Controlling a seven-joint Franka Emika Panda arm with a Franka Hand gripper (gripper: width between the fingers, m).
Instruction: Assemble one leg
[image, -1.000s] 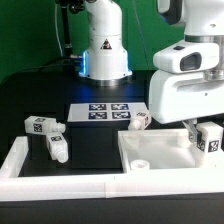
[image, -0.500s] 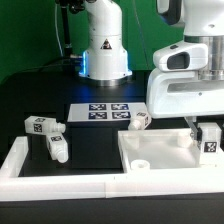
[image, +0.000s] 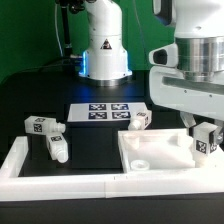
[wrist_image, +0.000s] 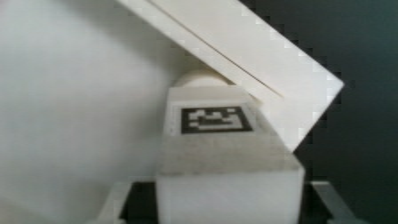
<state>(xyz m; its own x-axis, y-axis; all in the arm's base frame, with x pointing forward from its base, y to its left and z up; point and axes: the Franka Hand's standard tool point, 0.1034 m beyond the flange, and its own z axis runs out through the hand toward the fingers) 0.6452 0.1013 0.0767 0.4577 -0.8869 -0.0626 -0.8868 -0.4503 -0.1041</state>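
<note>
The marker board (image: 107, 112) lies at centre frame in the exterior view, behind the large panel (image: 165, 152) at lower right. One leg (image: 140, 121) lies at the panel's far left corner, two more ( (image: 43, 125) and (image: 58, 148)) lie at middle left. At the right edge the gripper (image: 206, 138) holds a fourth leg (image: 207, 140) over the panel (seen close in the wrist view (wrist_image: 217, 150)).

No words, brands or numbers can be read anywhere. Black-and-white square tags show — on the marker board (image: 108, 110) and the legs (wrist_image: 217, 125).
</note>
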